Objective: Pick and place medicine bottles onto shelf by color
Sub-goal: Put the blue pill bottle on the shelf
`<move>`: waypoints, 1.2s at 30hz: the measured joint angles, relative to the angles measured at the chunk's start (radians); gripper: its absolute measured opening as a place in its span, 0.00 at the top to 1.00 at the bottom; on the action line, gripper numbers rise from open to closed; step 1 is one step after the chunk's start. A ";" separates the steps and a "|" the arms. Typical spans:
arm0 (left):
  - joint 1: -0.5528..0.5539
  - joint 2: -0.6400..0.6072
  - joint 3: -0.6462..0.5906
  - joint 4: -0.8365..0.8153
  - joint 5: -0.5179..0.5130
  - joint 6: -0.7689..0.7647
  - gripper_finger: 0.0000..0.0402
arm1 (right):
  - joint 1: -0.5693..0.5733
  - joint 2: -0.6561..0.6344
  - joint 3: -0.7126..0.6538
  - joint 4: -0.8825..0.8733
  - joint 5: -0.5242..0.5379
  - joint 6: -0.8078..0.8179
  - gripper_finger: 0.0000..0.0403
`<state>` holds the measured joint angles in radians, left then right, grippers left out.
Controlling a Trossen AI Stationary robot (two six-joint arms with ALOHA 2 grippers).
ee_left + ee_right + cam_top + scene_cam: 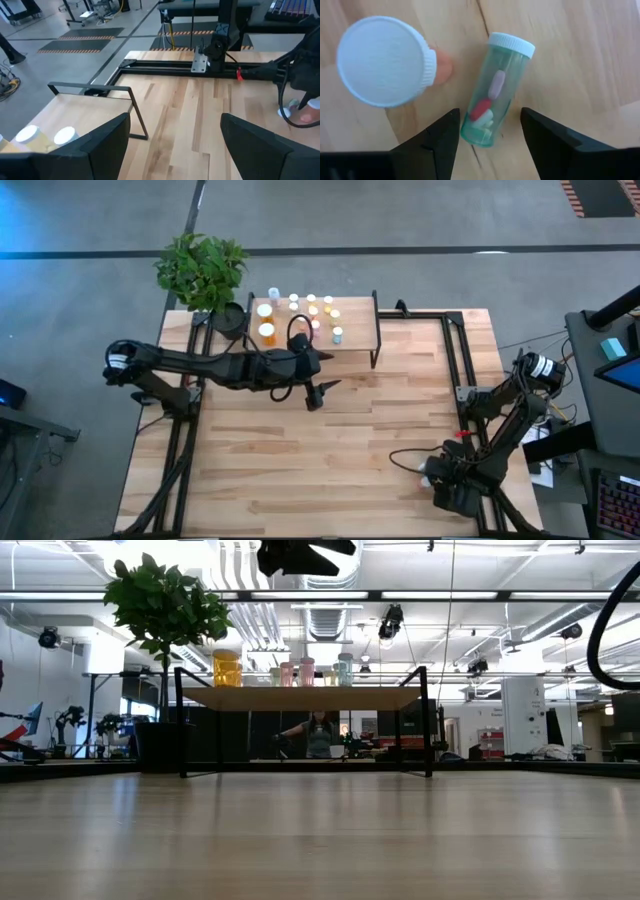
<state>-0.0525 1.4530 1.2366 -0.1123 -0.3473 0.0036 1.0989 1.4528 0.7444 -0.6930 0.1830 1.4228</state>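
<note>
Bottles (300, 312) crowd the shelf (355, 330); the right wrist view shows a teal bottle (495, 90) lying on the table, apparently pills inside, between the right gripper's (487, 137) parted fingers. Left gripper (318, 392) hovers open.

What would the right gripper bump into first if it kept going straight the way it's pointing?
Most likely the teal bottle, lying on its side on the table, right between the open right gripper fingers. A pink bottle stands just beside that line.
</note>
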 joint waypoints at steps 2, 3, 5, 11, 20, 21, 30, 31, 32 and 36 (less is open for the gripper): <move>-0.001 0.011 0.002 0.000 0.000 -0.003 0.27 | 0.000 0.000 -0.001 0.000 0.001 0.013 0.52; -0.001 0.013 0.002 -0.003 0.001 -0.017 0.27 | 0.000 0.000 -0.001 -0.001 0.002 0.018 0.53; -0.001 0.017 0.002 0.001 0.001 -0.066 0.27 | 0.000 0.000 -0.002 0.000 0.003 0.018 0.57; 0.004 0.018 0.003 0.051 0.004 -0.180 0.27 | 0.000 -0.003 -0.002 0.003 0.004 0.018 0.71; 0.002 0.018 0.021 0.055 0.124 -0.185 0.27 | 0.000 -0.059 0.021 -0.053 0.000 0.029 0.77; 0.002 0.018 0.023 0.059 0.146 -0.185 0.27 | 0.000 -0.073 0.022 -0.076 0.006 0.043 0.77; 0.005 0.026 0.020 0.249 0.203 -0.268 0.27 | 0.000 -0.240 0.053 -0.263 0.309 0.183 0.78; 0.006 0.029 0.023 0.254 0.203 -0.268 0.27 | 0.000 -0.260 0.058 -0.283 0.351 0.185 0.78; 0.007 0.033 0.023 0.262 0.203 -0.269 0.27 | 0.000 -0.278 0.064 -0.305 0.392 0.187 0.78; 0.006 0.053 0.025 0.307 0.213 -0.291 0.27 | -0.001 -0.356 0.086 -0.377 0.545 0.162 0.78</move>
<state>-0.0460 1.5063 1.2618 0.1948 -0.1339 -0.2871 1.0981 1.0971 0.8300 -1.0701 0.7281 1.5846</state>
